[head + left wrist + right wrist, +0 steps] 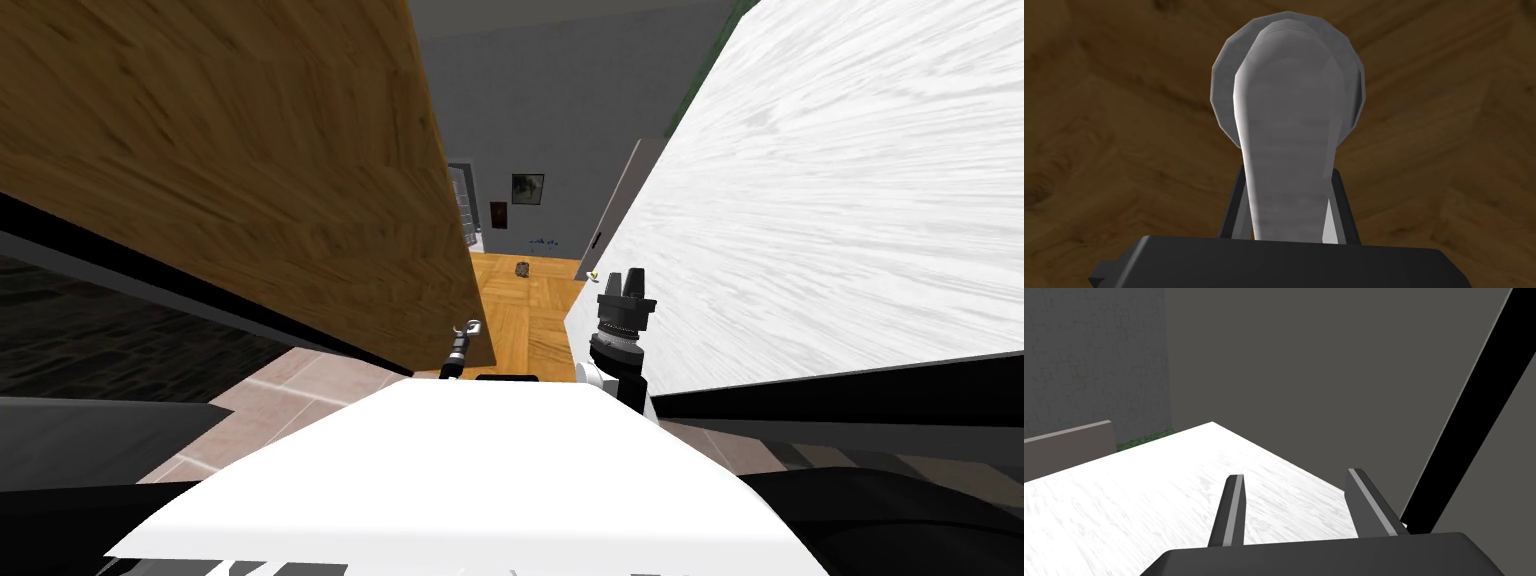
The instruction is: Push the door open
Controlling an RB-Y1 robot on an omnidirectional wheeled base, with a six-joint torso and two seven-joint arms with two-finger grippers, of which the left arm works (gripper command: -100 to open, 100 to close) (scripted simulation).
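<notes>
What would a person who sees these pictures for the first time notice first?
The big brown wooden door on my left, standing ajar, with a parquet floor showing through the gap beside it. The left gripper is shut on the door's grey lever handle. On my right stands a white grained panel, with the open right gripper beside it.

The brown wooden door (250,170), a flat slab with streaky dark grain, stands partly open, its leaf slanting toward the middle of the head view. Close to its free edge sits a smooth grey lever handle (1289,150) with a rounded tip, mounted on a round, faceted grey rose (1224,85) flat against the wood; the left gripper (1286,172) clamps the lever's two sides
</notes>
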